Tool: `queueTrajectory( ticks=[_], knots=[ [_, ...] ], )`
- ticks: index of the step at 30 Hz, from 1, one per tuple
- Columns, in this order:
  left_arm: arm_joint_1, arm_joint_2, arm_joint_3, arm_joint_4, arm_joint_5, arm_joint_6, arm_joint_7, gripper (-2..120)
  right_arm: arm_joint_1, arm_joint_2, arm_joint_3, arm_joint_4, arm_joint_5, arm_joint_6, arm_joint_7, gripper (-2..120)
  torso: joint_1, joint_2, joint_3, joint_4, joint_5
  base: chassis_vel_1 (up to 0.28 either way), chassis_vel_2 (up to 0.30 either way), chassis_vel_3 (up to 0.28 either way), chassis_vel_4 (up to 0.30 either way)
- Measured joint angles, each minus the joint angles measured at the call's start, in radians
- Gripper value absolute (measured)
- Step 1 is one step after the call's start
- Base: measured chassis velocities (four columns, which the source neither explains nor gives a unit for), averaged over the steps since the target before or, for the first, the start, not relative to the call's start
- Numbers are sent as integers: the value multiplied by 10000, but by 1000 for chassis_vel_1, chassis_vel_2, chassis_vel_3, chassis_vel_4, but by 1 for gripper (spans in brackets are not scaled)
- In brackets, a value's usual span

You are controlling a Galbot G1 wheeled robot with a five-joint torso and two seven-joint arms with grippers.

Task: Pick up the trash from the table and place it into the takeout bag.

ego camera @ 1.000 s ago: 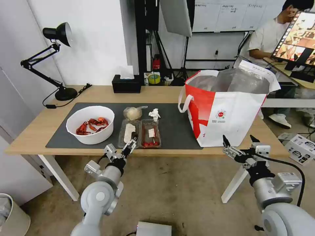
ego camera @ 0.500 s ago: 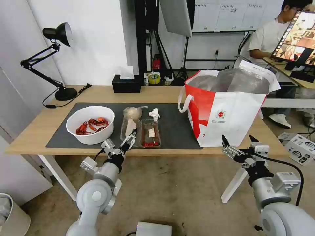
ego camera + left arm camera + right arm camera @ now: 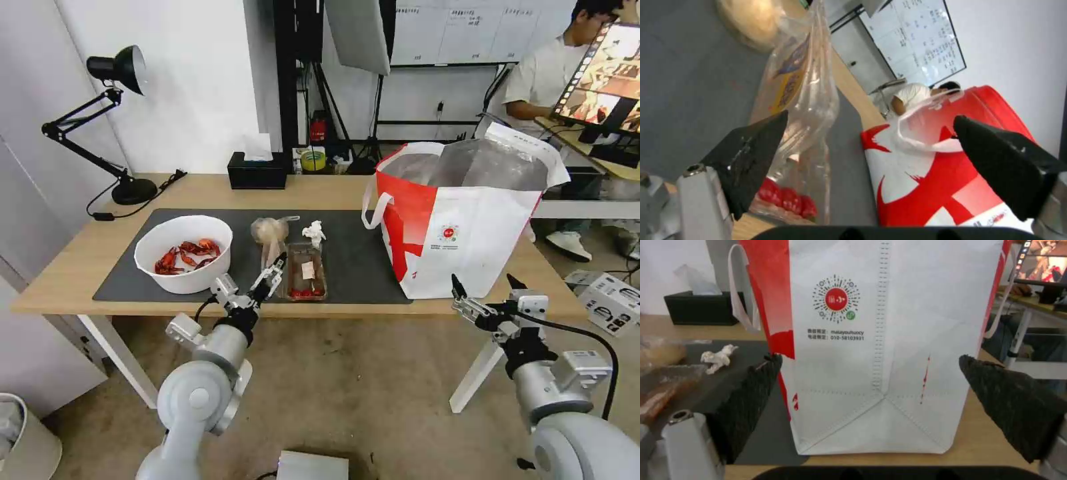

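1. Head view: the left gripper (image 3: 270,277) is at the near edge of the table (image 3: 67,267), tilting one clear tray (image 3: 269,250) up on edge beside the second tray (image 3: 306,272). The bowl (image 3: 185,253) sits left, the cup (image 3: 269,229) and tissue (image 3: 313,233) farther back, and the takeout bag (image 3: 467,227) right. The right gripper (image 3: 489,291) hangs open near the bag.
2. Left wrist view: the jaws look spread, one finger (image 3: 751,156) against the tray (image 3: 804,96); whether they truly pinch it is unclear.
3. Right wrist view: open fingers face the bag (image 3: 889,340).
4. Judgement: this is the tray pickup; next the open gripper tips the tray over onto the second one, before a firm grip and a lift rightward over the bag's rim.
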Motion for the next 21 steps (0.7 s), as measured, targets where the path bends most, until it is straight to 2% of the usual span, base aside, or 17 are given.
queueTrajectory(
  ticks=[12, 21],
  knots=[
    [-53, -79, 560, 79, 145, 19, -15, 100, -46, -17, 43, 99, 2, 0, 0, 100, 0, 0, 0, 0, 0, 0, 0, 0, 0],
    [-160, -78, 1109, 758, 283, 19, -26, 100, -4, -255, 25, 96, 92, -2, 23, 100, 0, 0, 0, 0, 0, 0, 0, 0, 0]
  ],
)
